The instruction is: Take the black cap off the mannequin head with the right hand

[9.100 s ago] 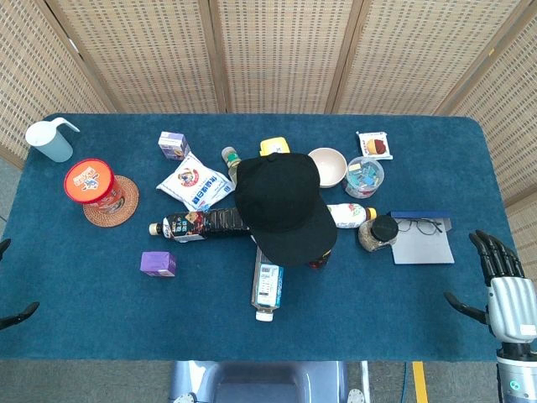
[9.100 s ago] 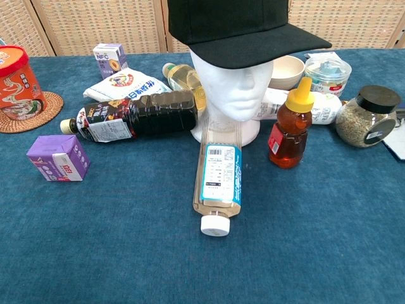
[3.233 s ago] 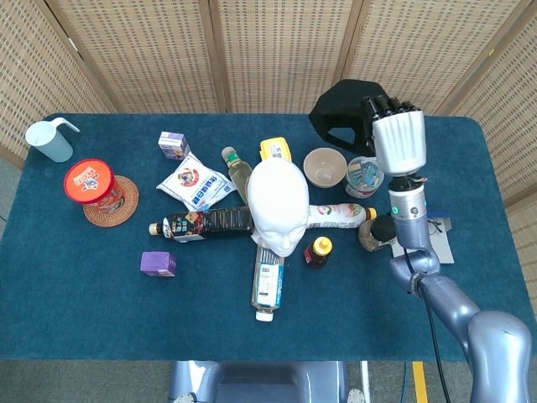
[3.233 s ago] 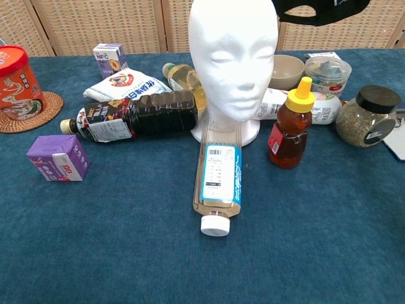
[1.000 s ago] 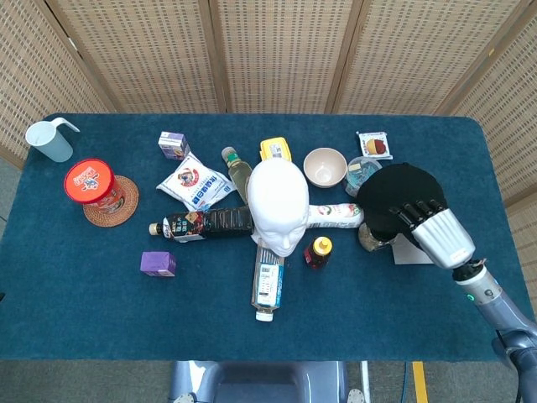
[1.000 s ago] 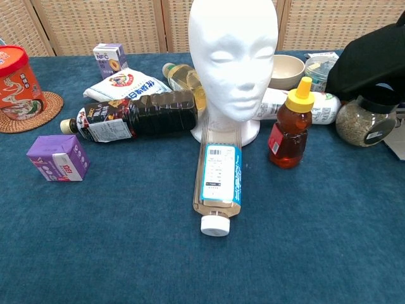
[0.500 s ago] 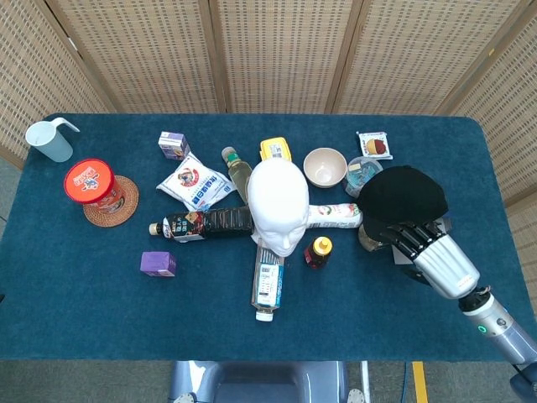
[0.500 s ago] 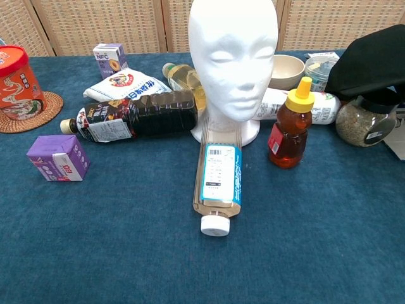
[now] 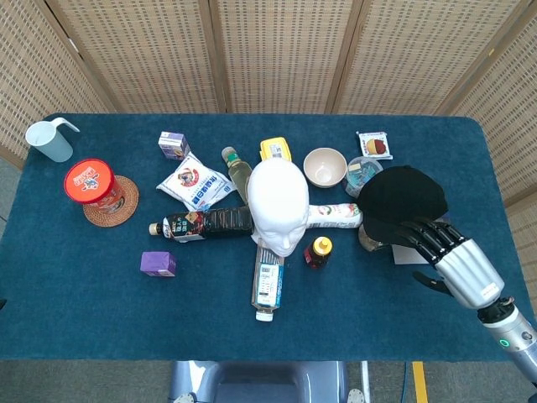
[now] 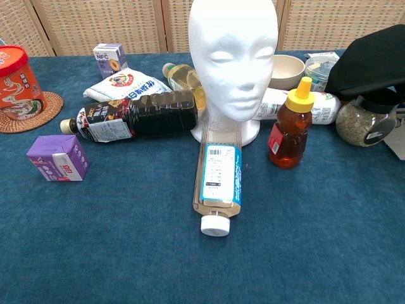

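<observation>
The black cap (image 9: 401, 195) rests on the jar (image 10: 365, 123) at right; the right hand (image 9: 453, 260), just beside it, hangs empty with fingers spread.

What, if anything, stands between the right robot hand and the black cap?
Nothing visible does: the right robot hand is open just beside the black cap, which lies off the mannequin head, resting on a jar.

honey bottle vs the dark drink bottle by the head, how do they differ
The honey bottle stands upright; the dark bottle lies on its side. The honey bottle holds amber liquid under a yellow nozzle cap; the dark bottle holds near-black liquid. The honey bottle stands apart from the mannequin head, on its right in the chest view; the dark bottle lies on its left with its base at the head's foot. Both are clear, labelled and capped.
</observation>
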